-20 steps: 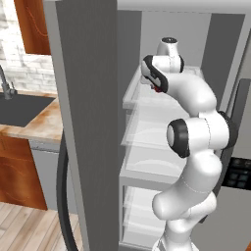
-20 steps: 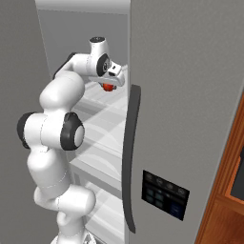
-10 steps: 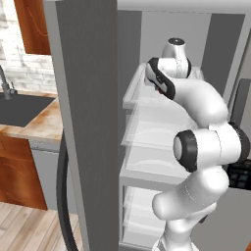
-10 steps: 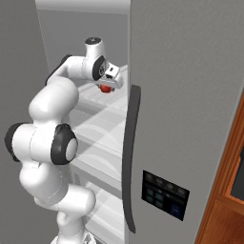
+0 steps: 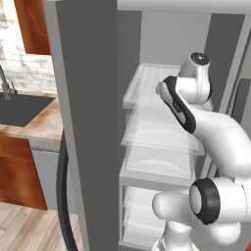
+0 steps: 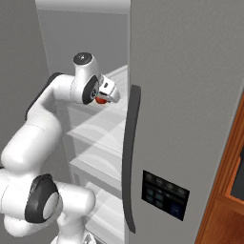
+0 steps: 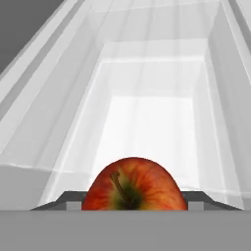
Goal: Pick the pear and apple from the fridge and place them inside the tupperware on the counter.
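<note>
The red apple [image 7: 133, 185] sits between my gripper's [image 7: 133, 202] two dark fingertips [image 7: 67, 198], close to the hand camera, stem towards it. From the right base view the apple [image 6: 100, 99] hangs under my gripper [image 6: 106, 93], which is shut on it in front of the upper shelves of the open fridge [image 6: 190, 95]. Below the apple, a white translucent shelf [image 7: 147, 122] runs back into the fridge. The beige counter [image 5: 44, 125] lies left of the fridge door [image 5: 88, 122]. The pear and the tupperware are out of view.
A black sink [image 5: 19, 109] with a faucet [image 5: 6, 86] is set in the counter, above brown cabinets [image 5: 17, 176]. The fridge's right door with its long dark handle [image 6: 128, 157] stands close beside the hand. White shelves [image 5: 157, 93] and drawers [image 5: 142, 211] are stacked inside.
The hand has drawn back from the upper shelf towards the base with the apple still held. The elbow has swung outwards and lower.
</note>
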{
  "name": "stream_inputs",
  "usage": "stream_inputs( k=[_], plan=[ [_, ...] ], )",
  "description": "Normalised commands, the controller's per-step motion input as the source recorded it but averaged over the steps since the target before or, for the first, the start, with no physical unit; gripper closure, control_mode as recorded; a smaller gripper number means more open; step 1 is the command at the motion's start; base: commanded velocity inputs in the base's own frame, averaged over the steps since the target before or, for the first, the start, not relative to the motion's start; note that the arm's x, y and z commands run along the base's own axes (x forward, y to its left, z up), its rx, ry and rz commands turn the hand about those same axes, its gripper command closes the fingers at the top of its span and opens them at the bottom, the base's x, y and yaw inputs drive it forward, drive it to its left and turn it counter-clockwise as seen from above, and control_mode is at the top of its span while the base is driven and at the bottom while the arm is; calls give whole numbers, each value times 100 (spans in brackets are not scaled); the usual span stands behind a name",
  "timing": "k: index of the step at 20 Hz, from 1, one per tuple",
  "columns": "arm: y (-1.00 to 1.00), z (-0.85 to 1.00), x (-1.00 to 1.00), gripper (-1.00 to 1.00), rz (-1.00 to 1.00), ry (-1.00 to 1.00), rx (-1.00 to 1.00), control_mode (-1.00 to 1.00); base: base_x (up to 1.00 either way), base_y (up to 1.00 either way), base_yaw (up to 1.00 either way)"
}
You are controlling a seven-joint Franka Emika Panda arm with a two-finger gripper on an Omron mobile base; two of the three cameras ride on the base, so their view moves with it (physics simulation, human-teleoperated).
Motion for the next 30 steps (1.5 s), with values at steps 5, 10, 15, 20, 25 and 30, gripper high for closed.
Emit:
stream_inputs(
  k=[5, 10, 15, 20, 25, 30],
  plan=[
    [-10, 18, -100, 100, 0, -7, 1, -100, 0, 0, 0],
    [-1, 24, -100, 100, 0, 0, 0, -100, 0, 0, 0],
    [0, 27, -100, 100, 0, 0, 0, -100, 0, 0, 0],
    [0, 26, -92, 100, 0, 0, 0, -100, 0, 0, 0],
    [0, 28, -69, 100, 0, 0, -2, -100, 0, 0, 0],
    [3, 22, -52, 100, 0, 0, 0, -100, 0, 0, 0]
  ],
)
